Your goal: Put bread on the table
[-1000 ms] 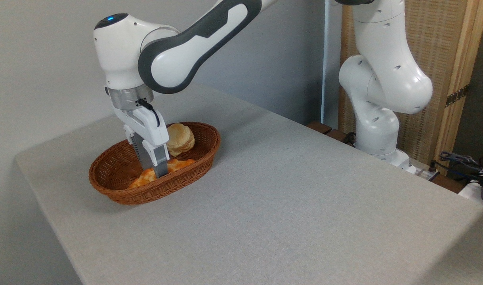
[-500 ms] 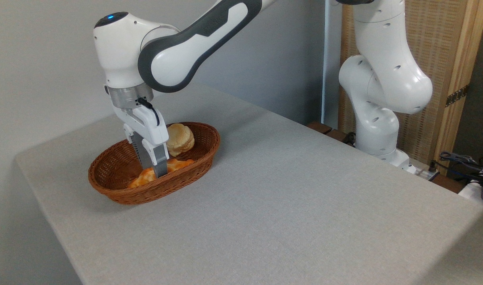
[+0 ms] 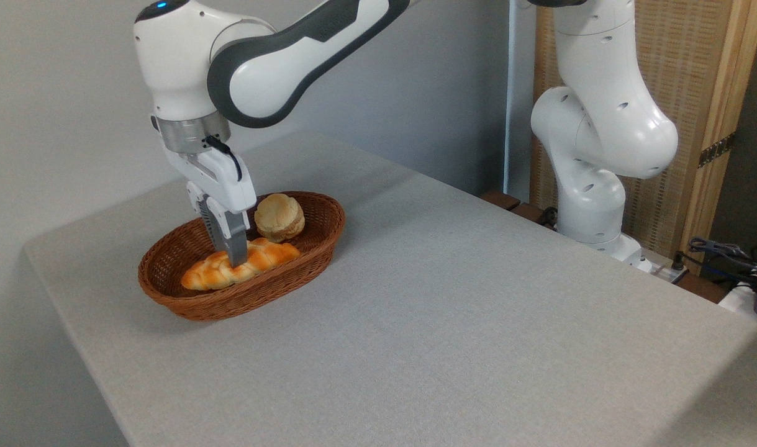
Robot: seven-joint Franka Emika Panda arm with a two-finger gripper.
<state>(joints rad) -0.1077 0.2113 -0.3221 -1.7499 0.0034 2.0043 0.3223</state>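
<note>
The braided golden-orange bread point(image 3: 263, 258) hangs level at about rim height in the brown wicker basket point(image 3: 316, 245), raised off its floor. My gripper point(image 3: 236, 261) comes straight down on the loaf's middle and is shut on it, one grey finger showing in front. Both pointed ends stick out either side of the fingers. The light grey table point(image 3: 453, 298) spreads out to the right and front of the basket.
A pale round stacked bun point(image 3: 280, 217) rests in the basket's far end, just right of my gripper. The arm's white base point(image 3: 592, 186) stands at the table's far right edge, with cables point(image 3: 726, 254) beside it.
My gripper has risen and shifted slightly left, lifting the bread from deep in the basket up to rim height. The whole loaf now shows. The bun has not moved.
</note>
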